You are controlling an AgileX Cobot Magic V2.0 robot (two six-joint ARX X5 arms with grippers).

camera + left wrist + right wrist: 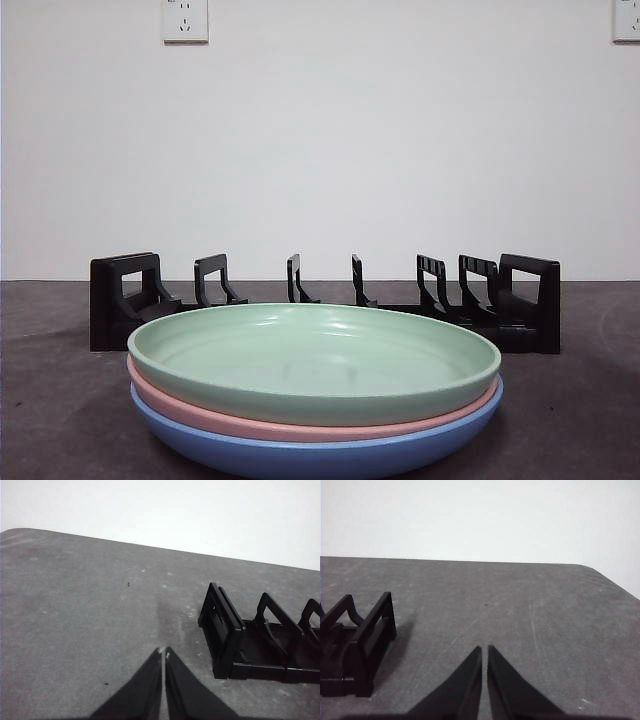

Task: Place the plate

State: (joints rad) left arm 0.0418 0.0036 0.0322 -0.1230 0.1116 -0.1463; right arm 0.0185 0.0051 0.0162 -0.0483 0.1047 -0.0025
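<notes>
With neither arm yet at work, the left gripper (164,652) hangs over bare table (90,610) just off one end of the black dish rack (250,645), its jaws pressed together with nothing between them; the right gripper (484,650) hangs off the opposite end of the rack (355,645), jaws likewise closed and empty. Neither shows in the front view. Rack (330,295) stands crosswise with a row of upright dividers, every slot vacant. Directly in front of the rack, on the camera side, sits a stack of three shallow plates: green plate (315,360) on top, pink plate (200,415) nested under it, blue plate (300,455) at the bottom touching the table. Judgement on handling: the plates look like moulded plastic or melamine, so likely light, stiff and not very fragile, but the glossy finish suggests a slippery surface. The green one is the only one free to lift. Its raised rim is the obvious purchase, one jaw inside the lip and one outside, on the edge facing whichever arm goes in. Nested fit may drag the pink plate along. A rim pinch will let the plate droop; it needs tilting upright for a slot anyway.
</notes>
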